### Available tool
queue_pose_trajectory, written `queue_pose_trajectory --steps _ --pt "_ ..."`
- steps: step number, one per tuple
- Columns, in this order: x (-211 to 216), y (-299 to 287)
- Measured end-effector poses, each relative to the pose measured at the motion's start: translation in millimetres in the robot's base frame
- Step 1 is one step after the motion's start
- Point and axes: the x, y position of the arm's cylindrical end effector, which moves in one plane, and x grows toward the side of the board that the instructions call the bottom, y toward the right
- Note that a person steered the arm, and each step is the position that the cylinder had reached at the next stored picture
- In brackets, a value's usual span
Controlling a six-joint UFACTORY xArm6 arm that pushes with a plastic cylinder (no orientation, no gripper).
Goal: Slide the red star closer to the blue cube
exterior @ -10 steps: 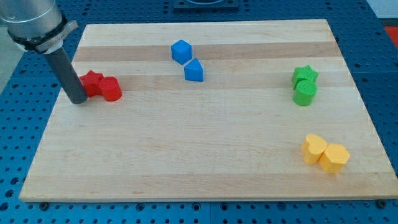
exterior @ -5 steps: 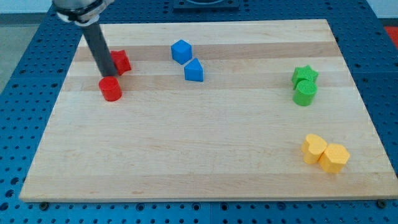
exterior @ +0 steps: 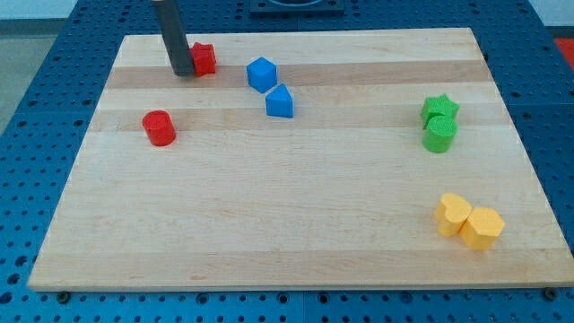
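The red star lies near the board's top edge, left of the middle. My tip stands right against its left side and hides part of it. The blue cube lies a short way to the view's right of the star and slightly lower, with a gap between them. A second blue block, wedge-shaped, sits just below and right of the cube.
A red cylinder stands alone lower left of the star. A green star and green cylinder sit together at the right. Two yellow blocks lie at the lower right. The wooden board rests on a blue pegboard.
My tip has moved up and to the right, pushing the red star away from the red cylinder toward the board's top and nearer the blue cube. The cylinder stays behind.
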Motion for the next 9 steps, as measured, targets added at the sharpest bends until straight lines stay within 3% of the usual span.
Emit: queue_pose_trajectory --steps 4,9 --pt "-2.3 20.4" --pt "-60.6 20.4"
